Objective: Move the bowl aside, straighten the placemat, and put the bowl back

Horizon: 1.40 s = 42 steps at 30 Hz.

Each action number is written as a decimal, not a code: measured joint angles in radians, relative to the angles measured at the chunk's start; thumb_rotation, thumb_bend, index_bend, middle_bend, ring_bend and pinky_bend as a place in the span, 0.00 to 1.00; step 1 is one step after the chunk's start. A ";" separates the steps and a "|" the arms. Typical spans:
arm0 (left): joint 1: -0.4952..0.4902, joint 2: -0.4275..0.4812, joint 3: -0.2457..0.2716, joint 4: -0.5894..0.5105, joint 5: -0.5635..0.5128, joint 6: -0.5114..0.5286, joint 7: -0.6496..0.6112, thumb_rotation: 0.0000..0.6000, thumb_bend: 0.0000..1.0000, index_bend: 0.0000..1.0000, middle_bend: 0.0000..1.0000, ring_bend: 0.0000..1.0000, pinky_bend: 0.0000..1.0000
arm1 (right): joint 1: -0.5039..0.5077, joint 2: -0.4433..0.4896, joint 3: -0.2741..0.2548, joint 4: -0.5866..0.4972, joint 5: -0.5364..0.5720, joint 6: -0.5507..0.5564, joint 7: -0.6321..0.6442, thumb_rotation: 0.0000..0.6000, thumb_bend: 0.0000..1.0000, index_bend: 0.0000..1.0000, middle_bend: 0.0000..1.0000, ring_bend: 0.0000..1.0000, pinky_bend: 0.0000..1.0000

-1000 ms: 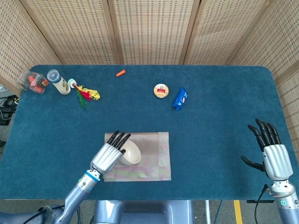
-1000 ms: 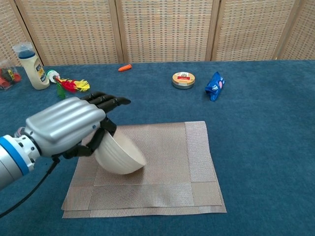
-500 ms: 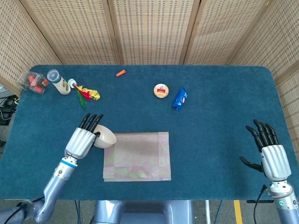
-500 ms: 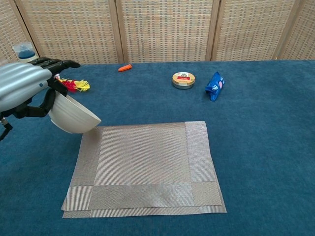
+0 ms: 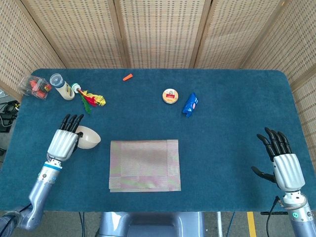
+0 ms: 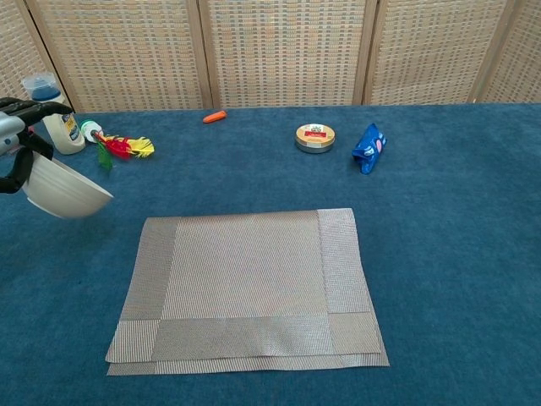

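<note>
My left hand grips a cream bowl by its rim, tilted, left of the placemat; the bowl also shows at the chest view's left edge, lifted off the cloth, with that hand mostly cut off. The woven grey placemat lies bare at the table's front centre, folded over on itself along its far edge. My right hand hovers at the front right, fingers spread, holding nothing.
At the back left stand a white bottle, a clear packet with red contents and a red-yellow feathered toy. An orange piece, a round tin and a blue packet lie further back.
My left hand has carried the bowl off the placemat and leftward, past the mat's left edge. The right hand has drifted slightly toward the front edge.
</note>
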 measured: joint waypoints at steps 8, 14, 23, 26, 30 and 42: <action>-0.006 -0.031 -0.008 0.165 -0.010 -0.003 -0.087 1.00 0.72 0.69 0.00 0.00 0.00 | 0.004 -0.003 -0.004 0.003 -0.004 -0.008 -0.006 1.00 0.13 0.16 0.00 0.00 0.00; -0.011 -0.067 -0.004 0.288 -0.025 -0.029 -0.144 1.00 0.68 0.65 0.00 0.00 0.00 | 0.007 -0.007 -0.005 0.007 0.000 -0.018 -0.003 1.00 0.13 0.16 0.00 0.00 0.00; 0.015 -0.061 0.060 0.314 -0.012 -0.061 -0.197 1.00 0.22 0.40 0.00 0.00 0.00 | 0.008 -0.009 -0.006 0.008 -0.002 -0.017 -0.008 1.00 0.13 0.16 0.00 0.00 0.00; 0.027 -0.031 0.079 0.282 -0.003 -0.065 -0.198 1.00 0.16 0.35 0.00 0.00 0.00 | 0.008 -0.009 -0.006 0.008 -0.002 -0.016 -0.009 1.00 0.13 0.16 0.00 0.00 0.00; 0.048 0.018 0.099 0.229 0.010 -0.051 -0.200 1.00 0.14 0.29 0.00 0.00 0.00 | 0.007 -0.009 -0.006 0.007 -0.003 -0.013 -0.010 1.00 0.13 0.16 0.00 0.00 0.00; 0.123 0.157 0.105 0.047 0.053 0.131 -0.242 1.00 0.14 0.22 0.00 0.00 0.00 | 0.006 -0.009 -0.008 0.001 -0.006 -0.012 -0.022 1.00 0.13 0.16 0.00 0.00 0.00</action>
